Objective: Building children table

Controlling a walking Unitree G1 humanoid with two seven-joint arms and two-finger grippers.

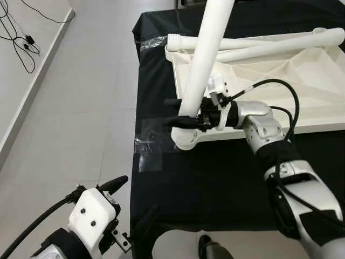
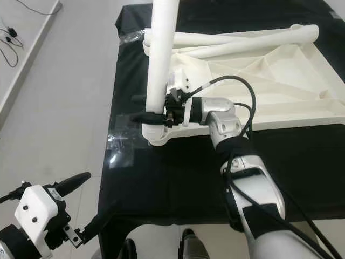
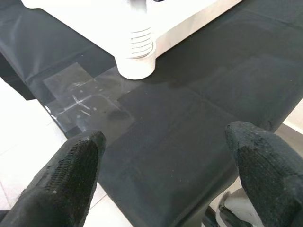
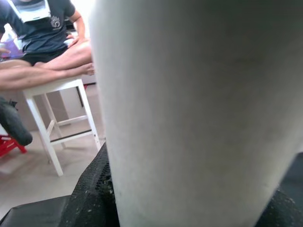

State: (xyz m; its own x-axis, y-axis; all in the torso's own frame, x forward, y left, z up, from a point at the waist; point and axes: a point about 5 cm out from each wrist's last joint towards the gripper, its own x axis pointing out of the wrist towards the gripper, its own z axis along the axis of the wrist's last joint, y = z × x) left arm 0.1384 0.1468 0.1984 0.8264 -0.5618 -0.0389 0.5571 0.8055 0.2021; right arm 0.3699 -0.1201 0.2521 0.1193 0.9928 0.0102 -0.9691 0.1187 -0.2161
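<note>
The right pincer [image 1: 186,111] is clamping the upright leg [image 1: 207,54] just above the tabletop's [image 1: 302,86] corner socket [image 1: 186,141], directly beneath it. The left pincer [image 3: 161,161] is hanging wide open, well apart off the surface [image 1: 215,183].

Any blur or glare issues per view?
Left eye view: sharp, even light; mild glare on the clear tape. Left wrist view: cloth sharp, left hand fingertips soft. Right wrist view: white table leg sits too close, blurred; right hand holds it.
</note>
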